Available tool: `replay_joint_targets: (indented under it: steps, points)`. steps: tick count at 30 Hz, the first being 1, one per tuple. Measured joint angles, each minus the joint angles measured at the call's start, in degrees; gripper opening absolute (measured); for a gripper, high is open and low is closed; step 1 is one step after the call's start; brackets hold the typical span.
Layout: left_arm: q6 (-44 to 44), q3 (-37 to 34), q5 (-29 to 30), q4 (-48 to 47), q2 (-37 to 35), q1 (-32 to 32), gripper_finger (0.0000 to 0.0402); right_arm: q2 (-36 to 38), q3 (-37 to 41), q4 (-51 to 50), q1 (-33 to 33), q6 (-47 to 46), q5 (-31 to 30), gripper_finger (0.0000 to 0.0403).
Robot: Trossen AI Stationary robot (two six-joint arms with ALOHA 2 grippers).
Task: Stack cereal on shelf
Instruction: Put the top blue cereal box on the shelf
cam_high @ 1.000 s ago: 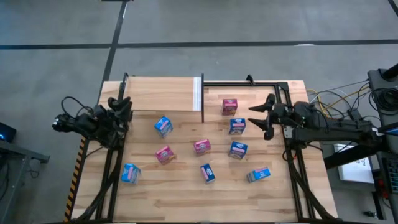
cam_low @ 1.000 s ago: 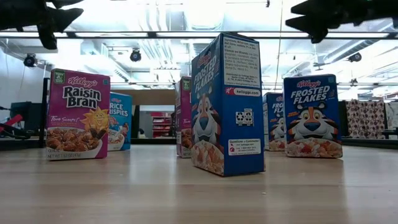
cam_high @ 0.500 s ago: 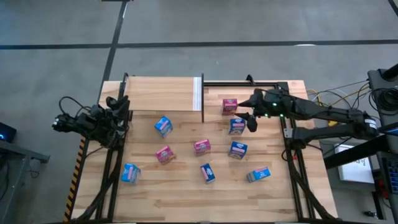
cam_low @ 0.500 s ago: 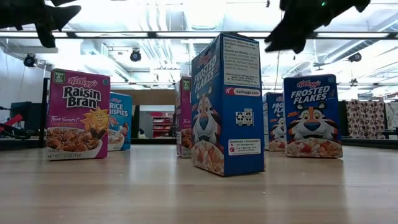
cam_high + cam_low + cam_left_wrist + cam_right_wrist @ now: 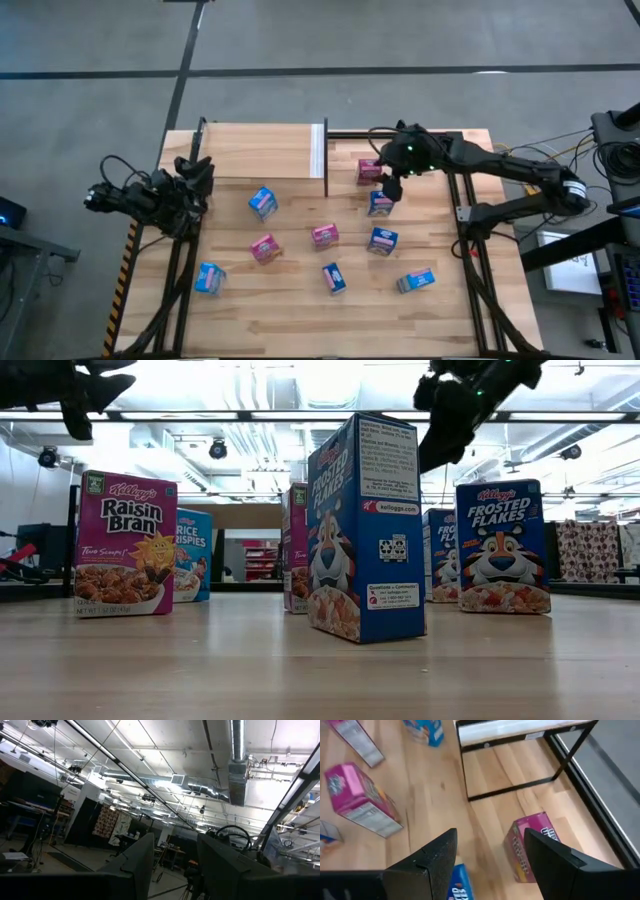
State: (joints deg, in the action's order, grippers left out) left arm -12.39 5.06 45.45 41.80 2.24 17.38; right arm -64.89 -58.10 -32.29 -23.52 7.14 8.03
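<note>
Over the far right part of the desk (image 5: 290,310), the right end effector (image 5: 390,186) is hanging in the air with its fingers spread apart, gripping nothing. It is hovering just above a blue cereal box (image 5: 380,204) and right beside a pink cereal box (image 5: 369,171), which is standing close to the shelf's white side strip. In the right wrist view the two dark fingers (image 5: 427,865) are framing that pink box and the blue one below.

The shelf (image 5: 262,151) is sitting at the far edge, left of centre, with no boxes on top. The other cereal boxes are standing scattered over the middle and near parts of the desk: a blue one (image 5: 263,203) near the shelf, pink ones at (image 5: 264,248) and (image 5: 324,235), and blue ones nearer.

At the left edge, the left end effector (image 5: 195,180) is waiting, pointed up into the room, fingers partly apart and holding nothing.
</note>
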Motion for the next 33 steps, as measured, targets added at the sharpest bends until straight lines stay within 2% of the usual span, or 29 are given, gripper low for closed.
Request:
replay_joint_targets:
  steps: [8,14,21,33]
  points:
    - [0.01,0.00,0.00,-0.04,0.00,0.00,0.0135,-6.18,-6.64,-4.63,-0.16,2.94,-0.02,0.0219]
    - [0.03,0.00,0.00,-0.05,0.00,0.00,0.0135,-9.10,-8.85,-5.45,-0.16,4.05,-0.06,0.0219]
    - [0.03,0.00,0.00,-0.06,0.00,-0.01,0.0135,-10.19,-8.97,-8.52,-0.14,8.52,-0.07,0.0219]
    - [-0.28,0.00,0.02,0.16,0.00,-0.01,0.0135,-9.56,-8.93,-8.21,-0.14,7.13,-0.47,0.0219]
